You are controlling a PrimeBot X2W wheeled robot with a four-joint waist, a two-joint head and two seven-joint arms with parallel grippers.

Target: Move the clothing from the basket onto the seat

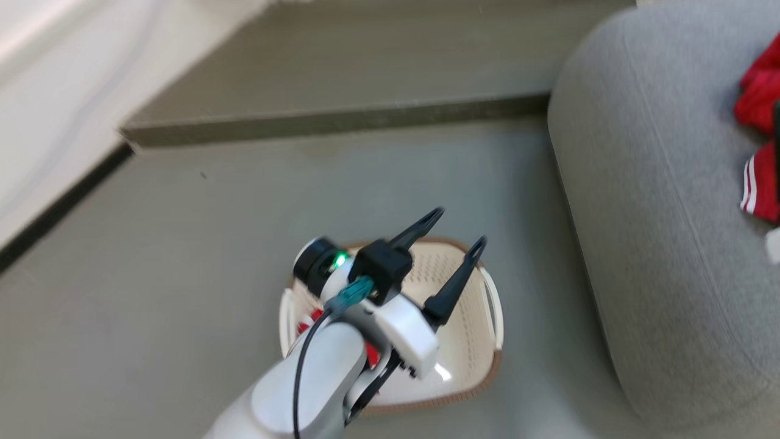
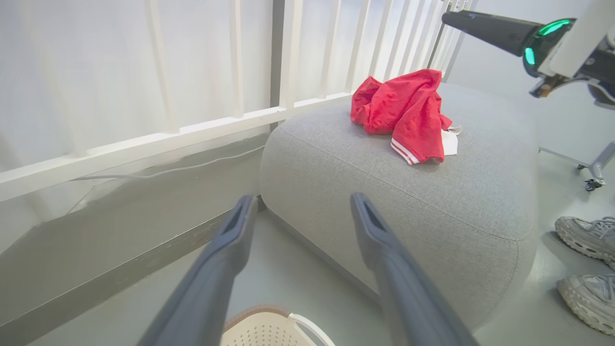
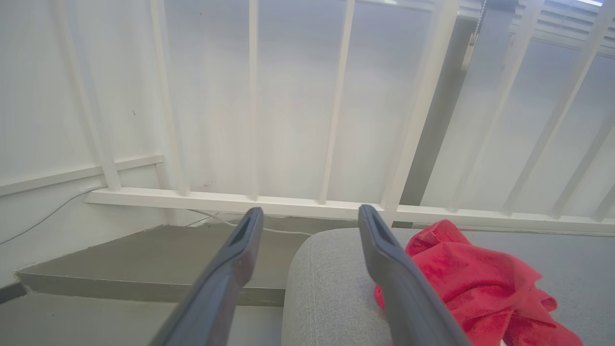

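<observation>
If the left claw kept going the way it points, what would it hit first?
Probably the seat, its near side: that shows between the fingertips of the left gripper. Depth is unclear.

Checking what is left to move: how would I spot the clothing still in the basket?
Find the big grey seat at the head view's right; the cream basket stands on the floor beside it. At the basket's left side, partly hidden under the left gripper, a scrap of red clothing shows. Unlike the red heap on the seat, it lies inside the basket.

Red clothing (image 2: 399, 105) with white stripes, grey seat (image 2: 432, 202), brown-rimmed cream perforated basket (image 1: 472, 329)
</observation>
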